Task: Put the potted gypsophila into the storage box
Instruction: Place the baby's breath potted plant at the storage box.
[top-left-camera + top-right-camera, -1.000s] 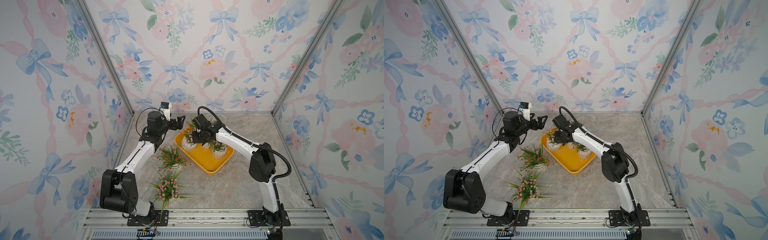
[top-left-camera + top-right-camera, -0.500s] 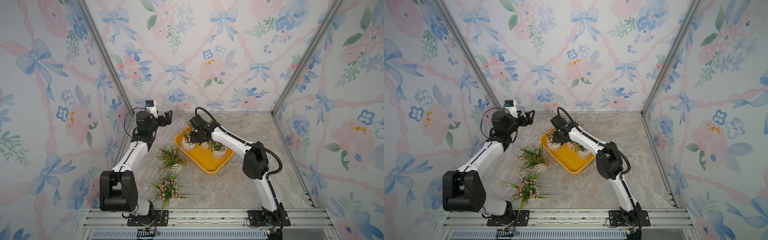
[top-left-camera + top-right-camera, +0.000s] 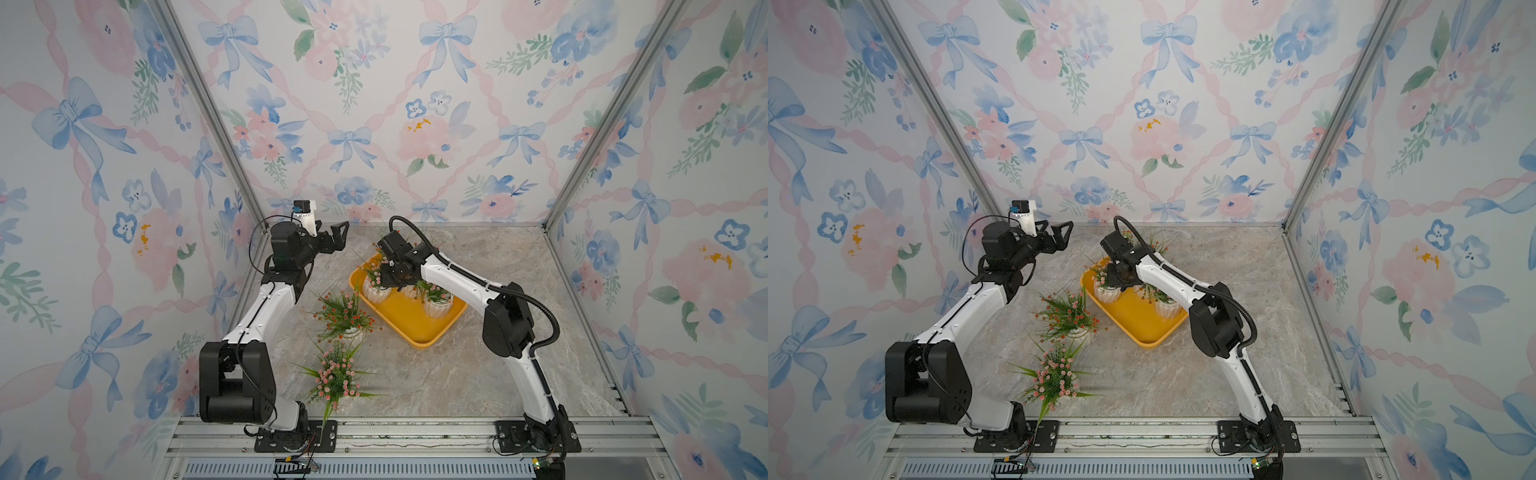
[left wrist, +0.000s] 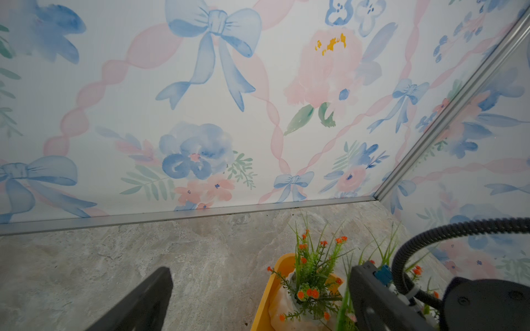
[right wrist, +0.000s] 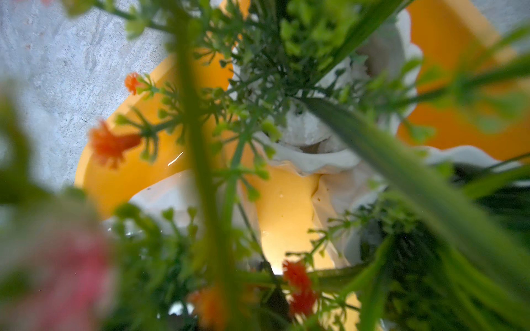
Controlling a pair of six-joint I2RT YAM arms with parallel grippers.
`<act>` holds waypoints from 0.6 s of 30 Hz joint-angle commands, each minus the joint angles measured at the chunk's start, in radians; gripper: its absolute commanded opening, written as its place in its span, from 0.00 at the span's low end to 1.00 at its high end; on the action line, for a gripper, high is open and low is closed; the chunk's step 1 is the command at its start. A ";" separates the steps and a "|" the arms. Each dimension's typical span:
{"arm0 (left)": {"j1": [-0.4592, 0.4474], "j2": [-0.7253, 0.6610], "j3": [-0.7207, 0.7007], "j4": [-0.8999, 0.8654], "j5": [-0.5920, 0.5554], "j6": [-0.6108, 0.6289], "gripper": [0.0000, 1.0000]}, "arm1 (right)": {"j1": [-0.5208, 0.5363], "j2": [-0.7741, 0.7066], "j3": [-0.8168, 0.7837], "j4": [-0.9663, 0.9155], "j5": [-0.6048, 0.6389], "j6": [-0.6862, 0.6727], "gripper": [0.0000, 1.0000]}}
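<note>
Jaws on the left gripper [image 3: 335,237] stand wide apart, empty, up near the back wall. Those of the right gripper [image 3: 394,277] are together, buried in foliage over the storage box [image 3: 420,343]; whether they pinch a stem I cannot tell. Both top views show three white pots [image 3: 376,291] in the box. An orange-red gypsophila [image 3: 345,315] and a pink gypsophila [image 3: 336,376] stand on the marble table [image 3: 478,374] beside it. The right wrist view is mostly blurred leaves.

Floral bow-pattern wallpaper walls [image 3: 374,124], grey marble-look floor [image 3: 478,374], aluminium corner posts [image 3: 215,124], even light.
</note>
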 commanded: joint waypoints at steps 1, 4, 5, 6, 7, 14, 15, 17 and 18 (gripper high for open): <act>0.005 0.009 0.005 0.028 0.074 -0.003 0.98 | -0.008 0.035 0.051 0.036 -0.018 0.023 0.06; 0.005 0.000 -0.013 0.028 0.072 -0.012 0.98 | -0.011 0.049 0.070 0.039 -0.006 0.025 0.06; 0.004 -0.003 -0.015 0.029 0.073 -0.014 0.98 | -0.015 0.055 0.078 0.037 -0.002 0.052 0.07; 0.003 -0.009 -0.021 0.029 0.073 -0.015 0.98 | -0.016 0.060 0.082 0.039 -0.002 0.061 0.07; 0.004 -0.011 -0.024 0.028 0.072 -0.015 0.98 | -0.018 0.063 0.087 0.041 -0.009 0.069 0.08; 0.004 -0.030 -0.048 0.029 0.064 -0.009 0.98 | -0.019 0.072 0.087 0.043 -0.024 0.090 0.20; 0.003 -0.033 -0.051 0.028 0.064 -0.008 0.98 | -0.018 0.071 0.086 0.047 -0.025 0.091 0.20; 0.003 -0.035 -0.051 0.029 0.063 -0.005 0.98 | -0.017 0.072 0.086 0.051 -0.023 0.095 0.20; 0.004 -0.037 -0.051 0.028 0.061 -0.003 0.98 | -0.017 0.072 0.086 0.053 -0.021 0.100 0.20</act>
